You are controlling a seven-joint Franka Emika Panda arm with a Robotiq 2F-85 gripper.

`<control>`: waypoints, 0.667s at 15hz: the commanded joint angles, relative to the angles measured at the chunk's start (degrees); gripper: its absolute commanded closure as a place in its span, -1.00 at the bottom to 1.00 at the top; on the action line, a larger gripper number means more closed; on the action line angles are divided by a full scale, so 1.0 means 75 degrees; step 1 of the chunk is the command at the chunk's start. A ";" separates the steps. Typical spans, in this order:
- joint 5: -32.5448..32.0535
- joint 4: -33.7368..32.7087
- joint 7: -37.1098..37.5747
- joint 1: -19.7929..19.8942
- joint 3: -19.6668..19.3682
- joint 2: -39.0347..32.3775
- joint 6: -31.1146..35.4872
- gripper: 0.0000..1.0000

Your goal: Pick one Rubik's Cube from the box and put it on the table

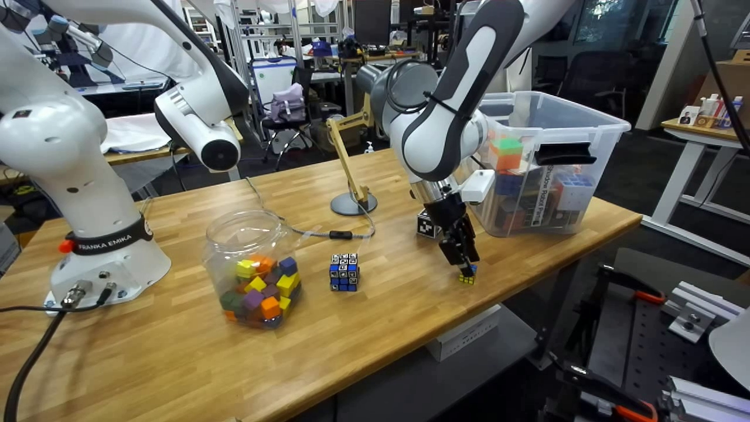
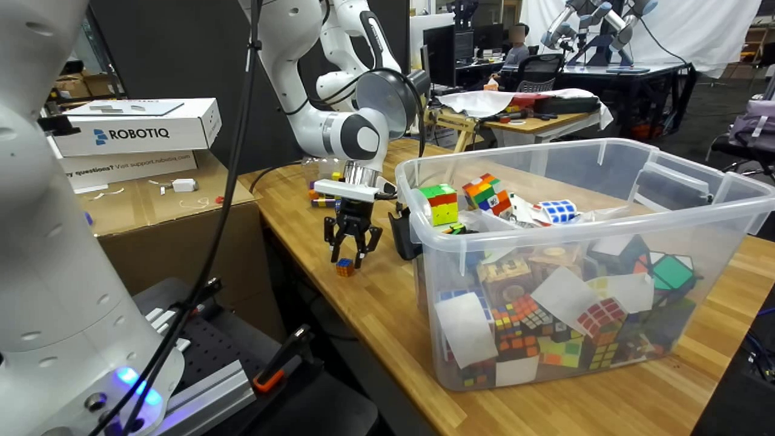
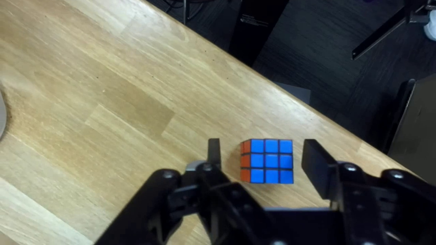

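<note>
in an exterior view I see the Rubik's Cube (image 1: 467, 278) on the table (image 1: 375, 334) near the box (image 1: 606, 140), in an exterior view my gripper (image 2: 346, 261) is right over it, n wrist view shows fingers (image 3: 318, 166) spread w/ cube btwn, touching neither

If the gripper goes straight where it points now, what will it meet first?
Probably the table; the open fingers would likely pass either side of the small cube, though depth is unclear.

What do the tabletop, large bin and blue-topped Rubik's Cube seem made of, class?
Butcher-block tabletop: wood, satin; grain and joined strips show.
Storage bin: probably plastic, smooth; see-through walls, moulded rim.
Rubik's Cube: likely plastic, slightly glossy; flat blue squares, dark seams.
</note>
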State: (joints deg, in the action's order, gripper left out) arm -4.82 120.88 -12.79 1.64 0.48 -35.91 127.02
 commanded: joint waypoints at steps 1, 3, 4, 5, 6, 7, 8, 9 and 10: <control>-0.0054 -0.0046 -0.0063 0.0093 0.0027 0.0061 -0.0171 -0.86; -0.0096 0.0109 0.0003 0.0076 -0.0011 0.0214 -0.0056 -1.00; -0.0129 0.0233 0.0073 0.0053 -0.0048 0.0358 0.0017 -1.00; -0.0128 0.0412 0.0101 0.0059 -0.0059 0.0580 0.0111 -1.00; -0.0093 0.0575 0.0098 0.0081 -0.0056 0.0794 0.0177 -1.00; -0.0089 0.0865 0.0148 0.0069 -0.0072 0.1164 0.0306 -1.00; -0.0060 0.1093 0.0165 0.0074 -0.0072 0.1474 0.0377 -1.00; 0.0033 0.1397 0.0186 0.0098 -0.0050 0.1883 0.0448 -1.00; 0.0107 0.1654 0.0211 0.0108 -0.0042 0.2250 0.0500 -1.00</control>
State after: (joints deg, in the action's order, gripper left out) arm -4.88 126.10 -12.18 1.80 -0.25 -26.94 127.51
